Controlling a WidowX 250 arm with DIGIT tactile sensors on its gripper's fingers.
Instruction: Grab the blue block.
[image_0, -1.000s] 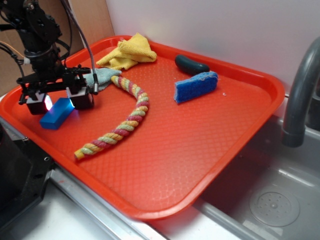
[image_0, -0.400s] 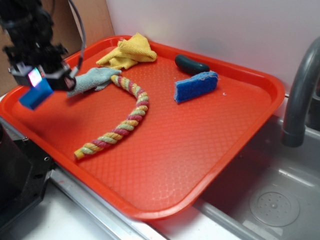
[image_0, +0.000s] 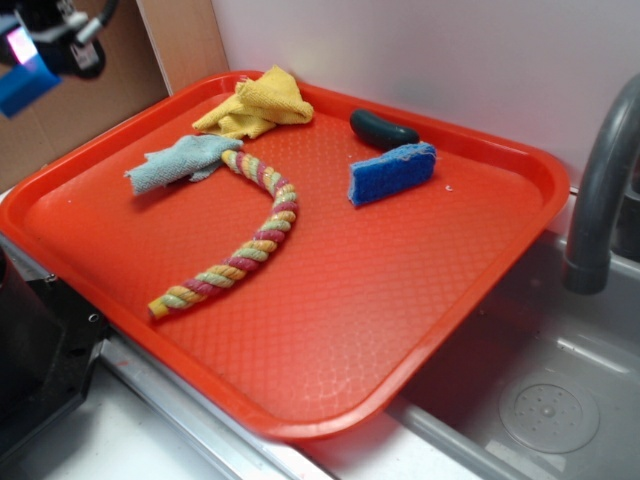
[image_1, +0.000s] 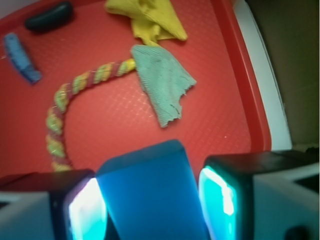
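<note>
Since the earlier frames the gripper has climbed from the near-left part of the tray to the top-left corner of the exterior view, taking the blue block with it. A second ago the block lay flat on the tray between the fingers; now it hangs in the air, well clear of the tray surface and out past its left rim.

The wrist view confirms the hold. The blue block sits squarely between the two glowing pads, which press on its two opposite sides, so the gripper is clenched on the block. Nothing shows it slipping or tilting in the grasp.

Far below the gripper, and ahead of it in the wrist view, lie the grey-green cloth, the yellow cloth, the braided rope, the blue sponge and a dark rounded object. All rest on the tray, untouched and well apart from the tool.

By the look of things the grab is accomplished: the block is lifted and held, and little seems left beyond keeping the grip firm.
</note>
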